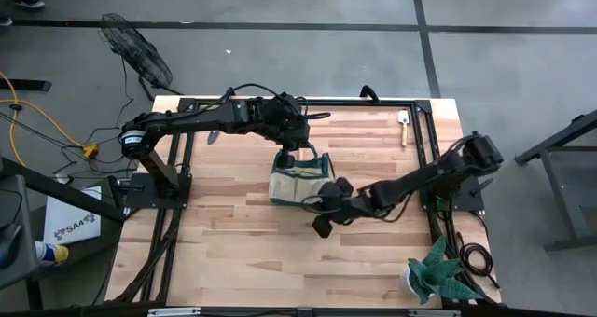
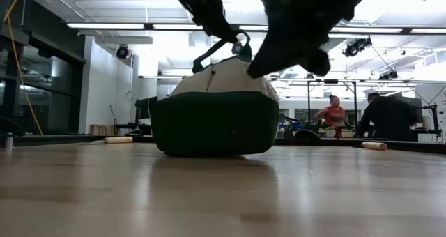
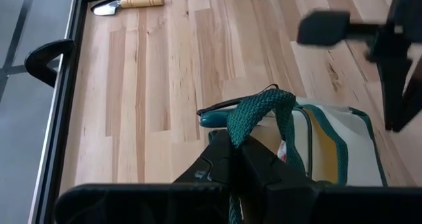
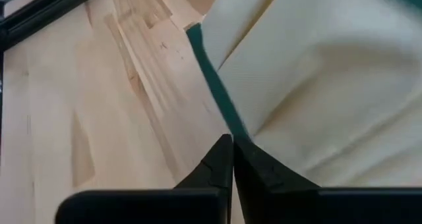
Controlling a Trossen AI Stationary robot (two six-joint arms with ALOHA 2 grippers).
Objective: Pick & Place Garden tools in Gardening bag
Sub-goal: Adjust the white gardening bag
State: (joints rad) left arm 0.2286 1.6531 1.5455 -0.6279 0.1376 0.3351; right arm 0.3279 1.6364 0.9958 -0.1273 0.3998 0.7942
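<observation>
The gardening bag point(image 1: 297, 183), beige with green trim, stands on its base at the table's middle; it also shows in the low view point(image 2: 216, 111). My left gripper point(image 1: 297, 156) is over its far side, shut on a green looped handle point(image 3: 258, 112). My right gripper point(image 1: 324, 208) is at the bag's near right corner, shut at the bag's green trim point(image 4: 211, 85). A green-handled tool point(image 3: 216, 120) sticks out of the bag. A wooden-handled trowel point(image 1: 403, 127) lies at the far right. Another tool point(image 1: 213, 136) lies under the left arm. My left gripper pinches the bag's green looped handle point(image 3: 241, 133) between its two fingers, from above. The loop stands up past the fingertips, and the bag's base stays on the table. My right gripper has its shut fingertips point(image 4: 224, 159) on the green trim point(image 4: 227, 126) at the edge of the beige wall, coming slanting from the near right. How much cloth lies between them, I cannot tell.
A white pot with a green spiky plant point(image 1: 433, 276) stands at the near right corner. Black frame rails point(image 1: 431, 158) run along the table's left and right sides. A fan point(image 1: 140, 48) stands off the far left corner. People point(image 2: 334, 116) stand in the room behind.
</observation>
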